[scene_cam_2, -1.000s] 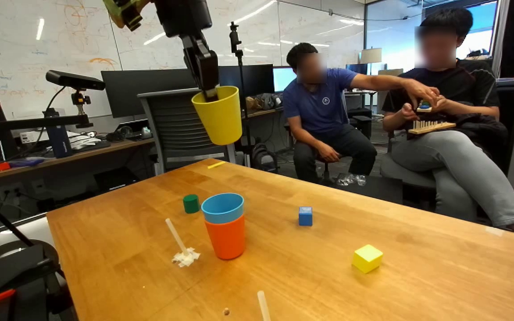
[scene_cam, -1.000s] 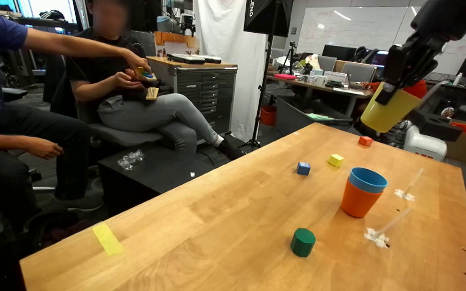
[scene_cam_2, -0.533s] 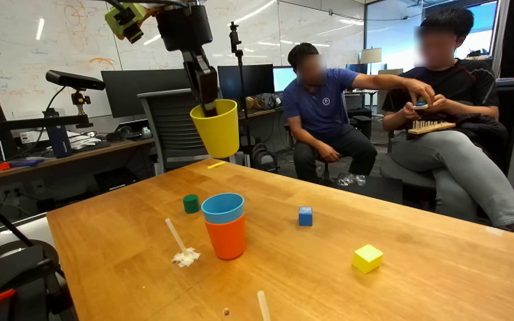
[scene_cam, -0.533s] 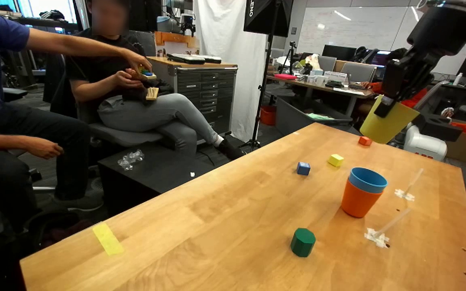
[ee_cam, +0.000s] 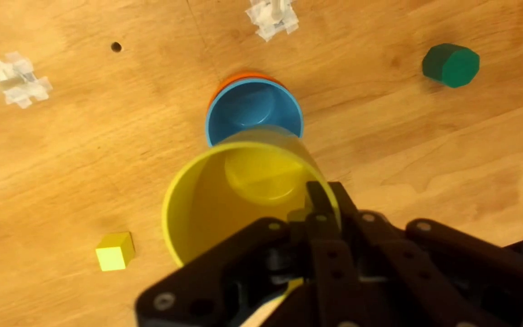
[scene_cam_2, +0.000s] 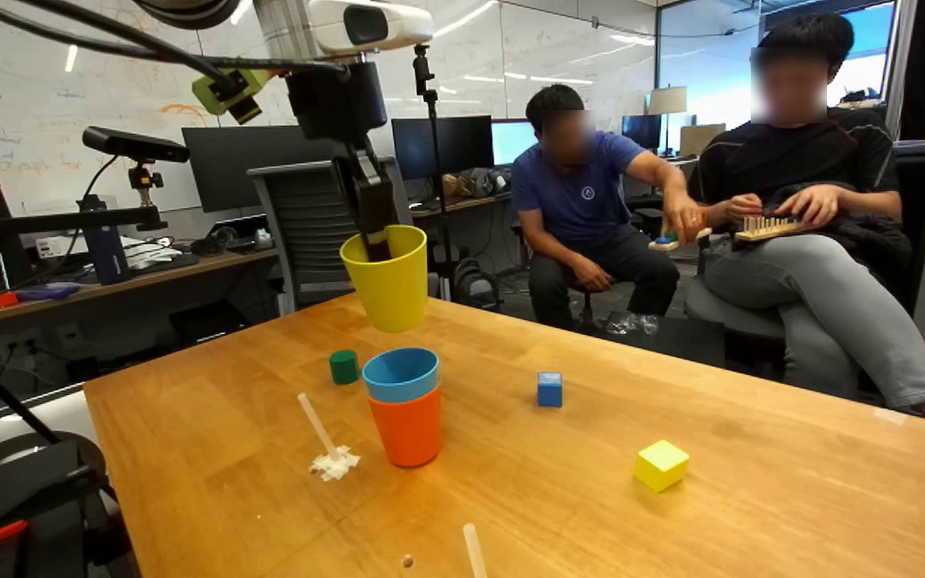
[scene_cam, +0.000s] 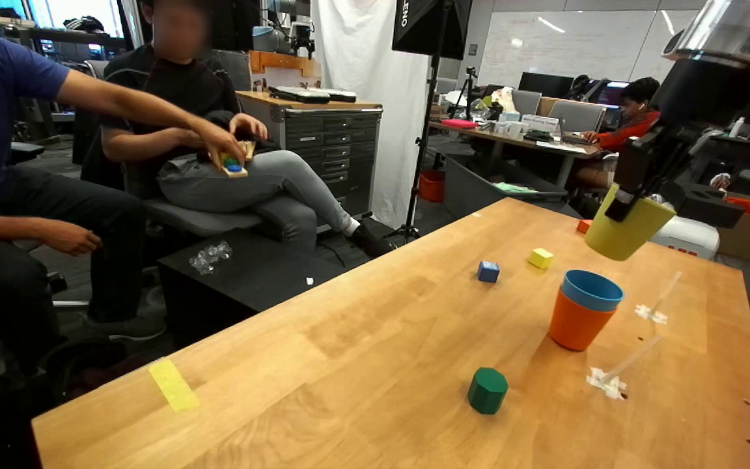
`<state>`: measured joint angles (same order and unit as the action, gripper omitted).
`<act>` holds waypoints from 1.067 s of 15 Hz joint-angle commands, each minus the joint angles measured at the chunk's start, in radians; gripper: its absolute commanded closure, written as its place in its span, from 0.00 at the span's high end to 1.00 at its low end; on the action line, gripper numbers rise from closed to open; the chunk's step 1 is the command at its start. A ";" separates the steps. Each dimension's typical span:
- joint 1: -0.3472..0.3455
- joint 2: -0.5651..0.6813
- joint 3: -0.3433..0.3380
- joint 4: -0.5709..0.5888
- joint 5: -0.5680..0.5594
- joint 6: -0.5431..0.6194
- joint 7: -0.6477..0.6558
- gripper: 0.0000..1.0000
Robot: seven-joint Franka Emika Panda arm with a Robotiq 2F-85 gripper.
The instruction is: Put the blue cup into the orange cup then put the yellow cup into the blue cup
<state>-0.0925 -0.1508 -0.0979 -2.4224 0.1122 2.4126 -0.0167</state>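
A scribbled whiteboard (scene_cam_2: 133, 100) stands behind monitors (scene_cam_2: 466, 148), and white cloth (scene_cam: 362, 65) hangs near a drawer cabinet (scene_cam: 329, 140).

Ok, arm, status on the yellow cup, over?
End effector shut on yellow cup, at the rim. Yellow cup hangs above blue cup, not touching; nothing seen between them. Blue cup sits in orange cup.

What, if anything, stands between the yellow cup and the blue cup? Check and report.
Nothing visible. The gripper holds the yellow cup by its rim, higher than the blue cup, and both exterior views show only a gap between them. The green block stands off to one side.
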 commanded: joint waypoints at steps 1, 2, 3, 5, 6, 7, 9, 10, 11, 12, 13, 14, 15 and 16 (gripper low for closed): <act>-0.001 0.030 -0.013 -0.016 0.009 0.070 -0.047 0.01; 0.001 0.043 -0.015 -0.024 0.021 0.107 -0.056 0.01; 0.002 0.057 -0.015 -0.030 0.026 0.136 -0.065 0.01; 0.004 0.086 -0.013 -0.038 0.035 0.178 -0.074 0.01; 0.004 0.101 -0.010 -0.040 0.035 0.191 -0.077 0.01; 0.004 0.114 -0.008 -0.043 0.037 0.203 -0.081 0.01; 0.003 0.136 -0.004 -0.044 0.034 0.207 -0.081 0.01; 0.003 0.141 -0.002 -0.045 0.035 0.205 -0.084 0.01; 0.004 0.144 0.000 -0.048 0.033 0.203 -0.086 0.01; 0.004 0.144 0.002 -0.051 0.039 0.200 -0.092 0.01; 0.005 0.145 0.003 -0.053 0.041 0.195 -0.098 0.01; 0.005 0.147 0.004 -0.054 0.041 0.196 -0.100 0.01; 0.005 0.151 0.005 -0.054 0.040 0.197 -0.101 0.01; 0.005 0.155 0.006 -0.055 0.040 0.195 -0.101 0.01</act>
<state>-0.0887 0.0062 -0.0982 -2.4709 0.1240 2.5971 -0.0847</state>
